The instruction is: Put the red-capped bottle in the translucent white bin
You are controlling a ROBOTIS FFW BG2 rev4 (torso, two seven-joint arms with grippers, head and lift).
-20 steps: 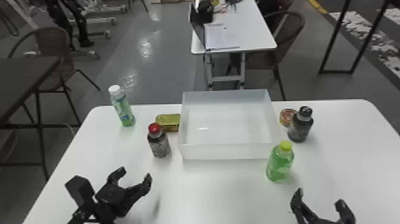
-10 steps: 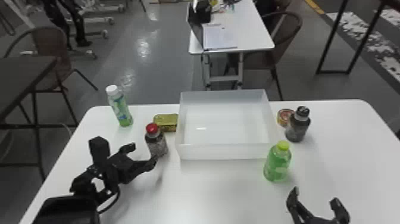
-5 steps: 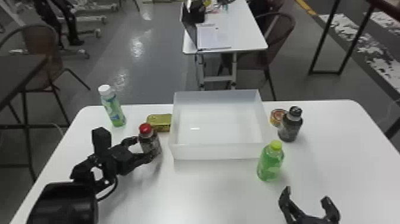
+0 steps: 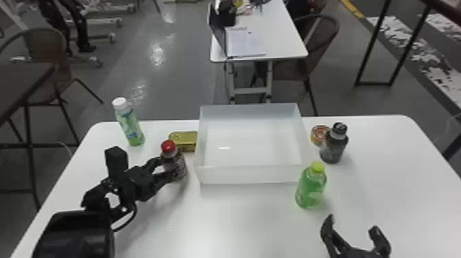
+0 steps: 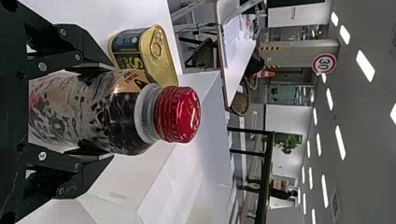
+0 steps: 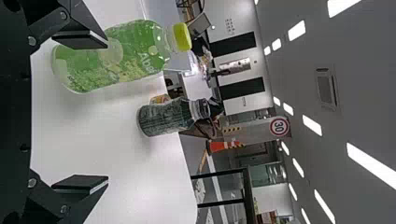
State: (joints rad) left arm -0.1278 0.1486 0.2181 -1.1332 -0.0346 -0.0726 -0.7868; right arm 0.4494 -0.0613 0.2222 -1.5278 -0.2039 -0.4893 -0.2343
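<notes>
Our left hand [image 4: 170,168] is closed on the red-capped bottle [image 4: 176,164], fingers against either side, parted by its width. The bottle stands on the bench [image 4: 233,223], just left of the translucent white bin [image 4: 250,175]. Our right hand [image 4: 352,223] is wide open, holding nothing.

- The white table [image 4: 240,223] carries a bin [image 4: 250,175].
- Left of it: red-capped bottle [image 4: 175,166], gold tin [image 4: 184,138], white-capped bottle [image 4: 130,125].
- Near its right side: round tin [image 4: 317,134], black-capped bottle [image 4: 332,148], green bottle [image 4: 310,188].
</notes>
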